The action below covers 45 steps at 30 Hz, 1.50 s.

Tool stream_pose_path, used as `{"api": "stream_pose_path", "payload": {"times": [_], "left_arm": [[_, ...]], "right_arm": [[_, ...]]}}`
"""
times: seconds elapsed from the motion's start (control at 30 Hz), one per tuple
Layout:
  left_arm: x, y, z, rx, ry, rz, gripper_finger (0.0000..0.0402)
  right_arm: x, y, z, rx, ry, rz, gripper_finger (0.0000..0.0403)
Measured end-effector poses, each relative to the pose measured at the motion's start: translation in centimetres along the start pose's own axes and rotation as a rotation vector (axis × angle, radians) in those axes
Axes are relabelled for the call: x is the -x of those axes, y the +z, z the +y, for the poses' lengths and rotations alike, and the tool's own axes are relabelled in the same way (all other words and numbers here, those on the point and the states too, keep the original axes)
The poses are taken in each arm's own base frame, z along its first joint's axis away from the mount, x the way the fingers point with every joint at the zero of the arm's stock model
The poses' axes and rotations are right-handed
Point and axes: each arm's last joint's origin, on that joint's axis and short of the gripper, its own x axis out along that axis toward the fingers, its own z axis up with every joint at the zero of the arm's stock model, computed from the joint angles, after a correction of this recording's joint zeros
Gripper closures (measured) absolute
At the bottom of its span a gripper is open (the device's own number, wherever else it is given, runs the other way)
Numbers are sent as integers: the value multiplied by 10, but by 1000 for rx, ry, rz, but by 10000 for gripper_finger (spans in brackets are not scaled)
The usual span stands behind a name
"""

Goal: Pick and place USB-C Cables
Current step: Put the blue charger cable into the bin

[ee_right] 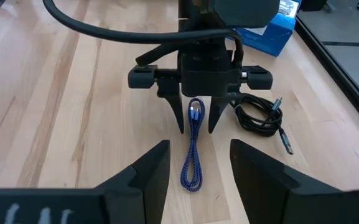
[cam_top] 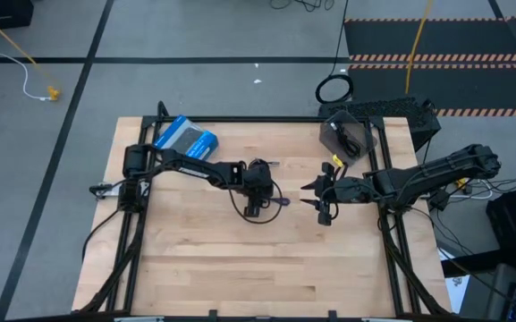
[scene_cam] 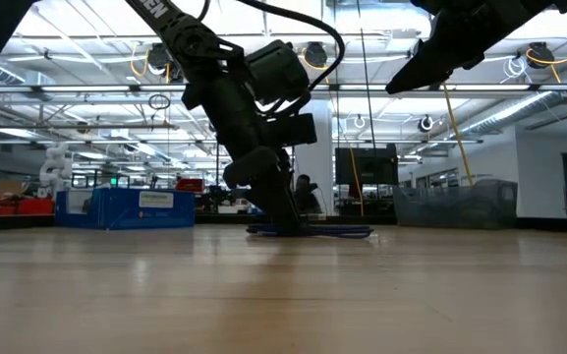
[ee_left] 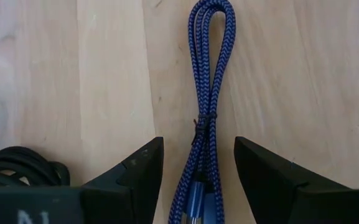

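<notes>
The blue-purple braided USB-C cable [ee_left: 210,74] lies flat on the wooden table, folded into a long bundle tied at its middle. My left gripper [ee_left: 198,142] points down over its plug end, open, one finger on each side with a gap to the cable. The right wrist view shows the same left gripper [ee_right: 196,127] and cable [ee_right: 193,162]. A black coiled cable [ee_right: 260,115] lies on the table just beyond the left gripper. Another black cable [cam_top: 341,134] lies inside a clear bin. My right gripper [cam_top: 320,199] hovers open to the cable's right, above the table.
A clear bin [cam_top: 365,141] stands at the table's far right. A blue-and-grey box [cam_top: 186,139] sits at the far left. A large black cable hoop [cam_top: 334,88] lies on the floor beyond the table. Bare wood [cam_top: 258,268] fills the near half.
</notes>
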Motion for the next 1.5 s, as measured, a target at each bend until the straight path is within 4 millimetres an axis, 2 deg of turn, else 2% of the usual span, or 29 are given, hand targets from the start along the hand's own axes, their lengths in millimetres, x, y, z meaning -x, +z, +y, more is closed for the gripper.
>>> {"api": "stream_pose_path", "payload": {"times": [0.43, 0.63, 1.03, 1.5], "left_arm": [[-7, -9, 15, 69, -58, 20, 322], [-6, -8, 17, 47, -37, 19, 360], [3, 9, 14, 50, -18, 73, 368], [30, 41, 0, 55, 29, 189, 369]], "right_arm": [[0, 1, 0, -3, 0, -8, 243], [0, 1, 0, -2, 0, -7, 243], [0, 1, 0, -2, 0, -6, 243], [0, 1, 0, -3, 0, -2, 243]]}}
